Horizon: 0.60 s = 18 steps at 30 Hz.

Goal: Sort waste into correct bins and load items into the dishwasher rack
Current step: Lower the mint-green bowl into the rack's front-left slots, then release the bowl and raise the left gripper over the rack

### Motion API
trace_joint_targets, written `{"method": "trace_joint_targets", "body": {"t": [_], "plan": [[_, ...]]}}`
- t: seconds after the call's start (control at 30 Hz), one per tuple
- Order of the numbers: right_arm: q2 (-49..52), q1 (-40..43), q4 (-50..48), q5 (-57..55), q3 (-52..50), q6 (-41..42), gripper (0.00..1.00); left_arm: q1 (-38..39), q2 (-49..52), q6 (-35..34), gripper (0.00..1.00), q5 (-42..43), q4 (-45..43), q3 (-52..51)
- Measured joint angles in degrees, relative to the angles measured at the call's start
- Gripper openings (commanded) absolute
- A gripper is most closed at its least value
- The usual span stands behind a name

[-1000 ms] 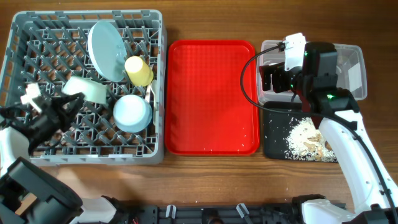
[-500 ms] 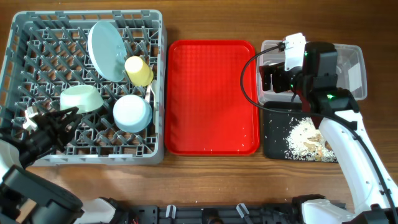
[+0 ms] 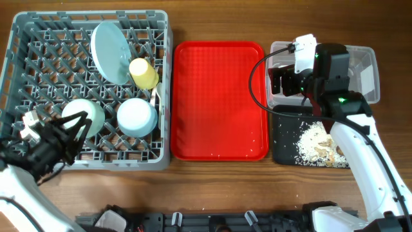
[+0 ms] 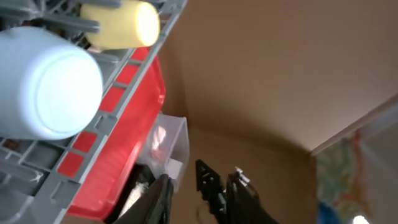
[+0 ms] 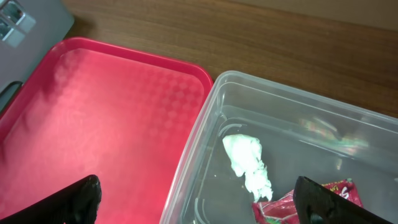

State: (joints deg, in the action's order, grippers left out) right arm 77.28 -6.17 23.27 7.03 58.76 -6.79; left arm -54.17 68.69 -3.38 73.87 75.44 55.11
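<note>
The grey dishwasher rack (image 3: 19,38) holds the light blue plate (image 3: 109,50), the yellow cup (image 3: 143,73) and two bowls, a pale green one (image 3: 89,111) and a bluer one (image 3: 136,117). My left gripper (image 3: 72,127) is open and empty at the rack's front left, just beside the green bowl. In the left wrist view its fingers (image 4: 186,193) are spread, with the bowl (image 4: 50,81) and cup (image 4: 121,25) above. My right gripper (image 3: 283,82) hangs open over the clear tub (image 5: 205,124), which holds the tissue (image 5: 249,163) and red wrapper (image 5: 305,204).
The red tray (image 3: 219,96) lies between the rack and the bins. The black tray (image 3: 286,151) in front of the clear tub (image 3: 370,58) holds white and brown food scraps (image 3: 317,140). A cable loops from the right arm over the red tray's edge.
My left gripper let go of the pale green bowl, which now rests lower in the rack's front left. The left arm drew back toward the front edge. The right arm has not moved.
</note>
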Motion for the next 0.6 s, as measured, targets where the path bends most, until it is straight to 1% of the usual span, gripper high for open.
{"method": "trace_joint_targets", "body": {"t": [0.03,0.1,0.2,0.27,0.37,0.43,0.47,0.53,0.57,0.6], "plan": [[0.0,0.0,0.0,0.0,0.0,0.0,1.0,0.0,-2.0,0.0,0.36,-0.4,0.0,0.1],[0.0,0.0,0.0,0.0,0.0,0.0,1.0,0.0,-6.4,0.0,0.48,-1.8,-0.3,0.8],[0.0,0.0,0.0,0.0,0.0,0.0,1.0,0.0,-10.5,-0.4,0.5,-5.8,-3.1,1.3],[0.0,0.0,0.0,0.0,0.0,0.0,1.0,0.1,-14.8,-1.8,0.51,-12.8,-4.1,1.4],[0.0,0.0,0.0,0.0,0.0,0.0,1.0,3.0,-18.5,-4.8,0.57,-20.6,-6.1,1.4],[0.0,0.0,0.0,0.0,0.0,0.0,1.0,8.6,-19.6,-7.9,0.67,-25.5,-9.1,1.5],[0.0,0.0,0.0,0.0,0.0,0.0,1.0,13.8,-19.2,-9.3,0.7,-28.5,-10.4,1.9],[0.0,0.0,0.1,0.0,0.0,0.0,1.0,21.7,-17.8,-11.1,0.79,-33.2,-11.7,2.5],[0.0,0.0,0.0,0.0,0.0,0.0,1.0,27.7,-16.6,-11.8,0.93,-35.9,-12.9,3.0],[0.0,0.0,0.0,0.0,0.0,0.0,1.0,33.0,-15.3,-13.0,1.0,-38.0,-14.1,3.2]]}}
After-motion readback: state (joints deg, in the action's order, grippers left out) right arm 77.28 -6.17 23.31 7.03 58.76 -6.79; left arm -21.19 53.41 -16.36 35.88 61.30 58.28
